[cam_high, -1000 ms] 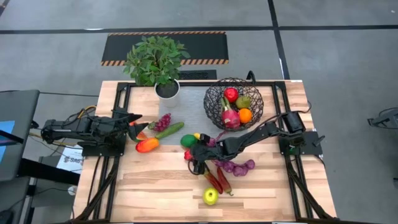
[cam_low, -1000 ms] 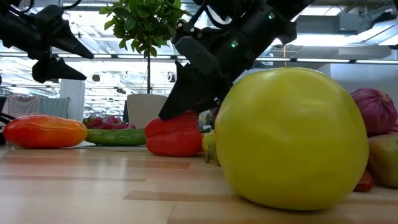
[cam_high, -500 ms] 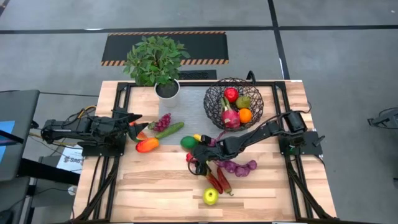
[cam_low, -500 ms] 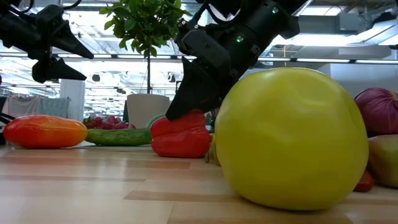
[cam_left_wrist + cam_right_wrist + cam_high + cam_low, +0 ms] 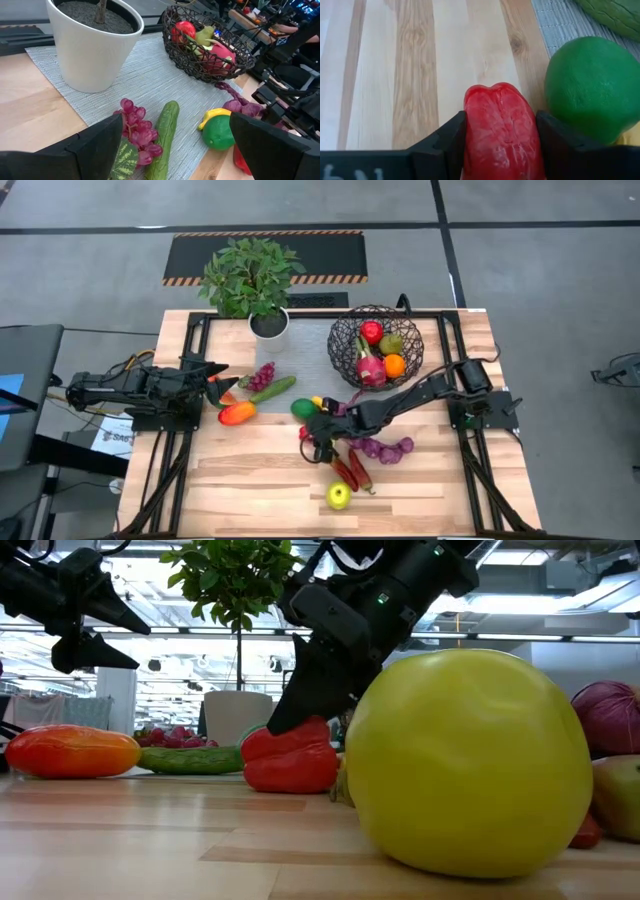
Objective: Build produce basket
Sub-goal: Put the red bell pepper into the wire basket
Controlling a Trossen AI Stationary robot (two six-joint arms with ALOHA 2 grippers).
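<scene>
Red pepper [image 5: 502,132] between right pincer [image 5: 500,145] fingers, seemingly touching

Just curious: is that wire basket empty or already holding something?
Partly filled: the basket holds a red piece, a green one, an orange and a pink one.

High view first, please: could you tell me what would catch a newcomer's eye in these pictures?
The right gripper sits mid-table, its fingers closed against both sides of a red pepper beside a green lime. Behind it, the wire basket already holds several pieces next to the potted plant. In the low view a yellow-green apple fills the foreground, while the left gripper waits open at the table's left edge.
</scene>
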